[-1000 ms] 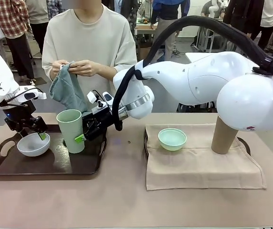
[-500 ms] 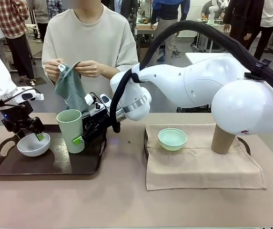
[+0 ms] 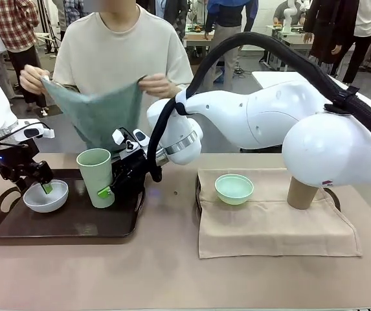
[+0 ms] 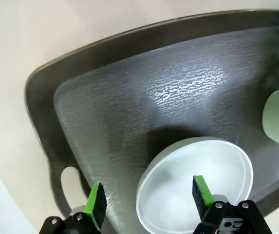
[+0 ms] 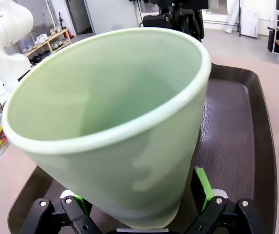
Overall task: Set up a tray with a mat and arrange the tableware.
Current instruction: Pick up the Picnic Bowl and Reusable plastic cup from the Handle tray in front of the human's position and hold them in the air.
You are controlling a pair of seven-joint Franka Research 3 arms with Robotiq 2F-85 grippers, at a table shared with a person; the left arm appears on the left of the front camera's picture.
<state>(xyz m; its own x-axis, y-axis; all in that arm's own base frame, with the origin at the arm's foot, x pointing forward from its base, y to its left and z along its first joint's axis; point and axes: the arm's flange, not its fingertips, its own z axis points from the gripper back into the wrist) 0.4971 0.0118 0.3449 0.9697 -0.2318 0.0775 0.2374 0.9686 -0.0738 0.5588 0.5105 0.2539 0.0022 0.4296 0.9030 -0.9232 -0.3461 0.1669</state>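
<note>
Cloth held outspread behind your tray | left gripper spread astride white bowl rim | right gripper spread around pale green cup

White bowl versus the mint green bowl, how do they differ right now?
The small round white bowl sits on the bare dark plastic tray; the small round mint green bowl sits on the beige cloth mat. The left end effector, open, straddles the white bowl's rim; nothing touches the mint green bowl. Both stand upright and empty.
</note>
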